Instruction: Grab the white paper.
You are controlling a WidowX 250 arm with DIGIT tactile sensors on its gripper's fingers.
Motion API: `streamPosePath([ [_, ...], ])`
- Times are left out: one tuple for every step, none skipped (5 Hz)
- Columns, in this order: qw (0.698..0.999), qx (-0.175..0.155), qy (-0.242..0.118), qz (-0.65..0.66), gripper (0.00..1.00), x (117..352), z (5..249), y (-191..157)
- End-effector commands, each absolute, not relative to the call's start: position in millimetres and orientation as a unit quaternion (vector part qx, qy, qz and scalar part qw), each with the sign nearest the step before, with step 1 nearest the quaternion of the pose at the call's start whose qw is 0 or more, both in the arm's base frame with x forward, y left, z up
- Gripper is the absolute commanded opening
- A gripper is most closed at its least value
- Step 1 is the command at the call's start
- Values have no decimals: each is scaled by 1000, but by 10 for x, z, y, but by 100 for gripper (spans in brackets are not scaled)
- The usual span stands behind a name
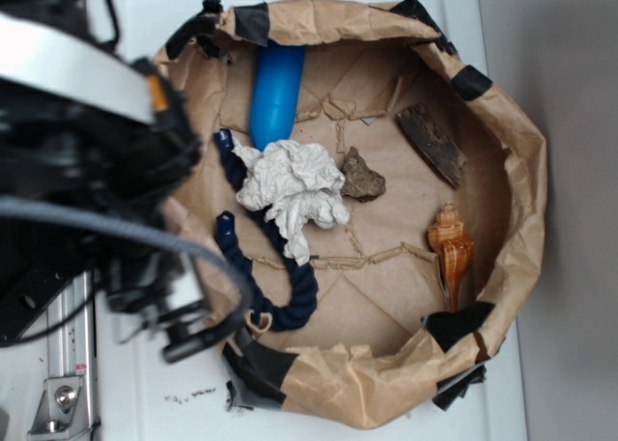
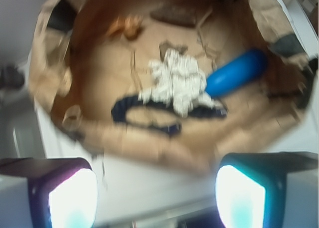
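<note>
My tool [image 2: 157, 188] stands wide, its 2 pads [image 2: 72, 198] at the bottom corners of the wrist view with nothing between them, above the white worktop [image 2: 149, 183] and outside the near rim of the bin. The white paper [image 1: 293, 188] lies inside the brown-paper-lined bin [image 1: 526, 219], left of centre in the exterior view, well apart from my tool. It rests across a dark blue rope [image 1: 290, 301] that curls beneath and below it. A blue cylinder [image 1: 277, 92] lies just above the paper, near or touching its upper edge; I cannot tell which. A small brown rock [image 1: 362, 177] sits just beside the paper on its right. Further right are a dark bark piece [image 1: 431, 144] and an orange shell [image 1: 451, 246], both clear of the paper. The wrist view is blurred.
</note>
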State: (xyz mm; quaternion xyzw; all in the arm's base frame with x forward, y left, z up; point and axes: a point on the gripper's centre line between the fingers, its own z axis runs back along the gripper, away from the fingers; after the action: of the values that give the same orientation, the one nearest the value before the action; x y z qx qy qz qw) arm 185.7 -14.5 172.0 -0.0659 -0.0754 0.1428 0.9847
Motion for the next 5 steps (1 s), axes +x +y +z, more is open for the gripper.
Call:
streamPosePath([
  [978,0,-81,190,100,2340,1220,96],
  [983,29,-47,173,100,2402,782,121],
  [982,49,-26,180,100,2380,500,123],
  [974,44,-22,221,0,2303,358,145],
  [976,35,-37,214,0,2296,473,158],
])
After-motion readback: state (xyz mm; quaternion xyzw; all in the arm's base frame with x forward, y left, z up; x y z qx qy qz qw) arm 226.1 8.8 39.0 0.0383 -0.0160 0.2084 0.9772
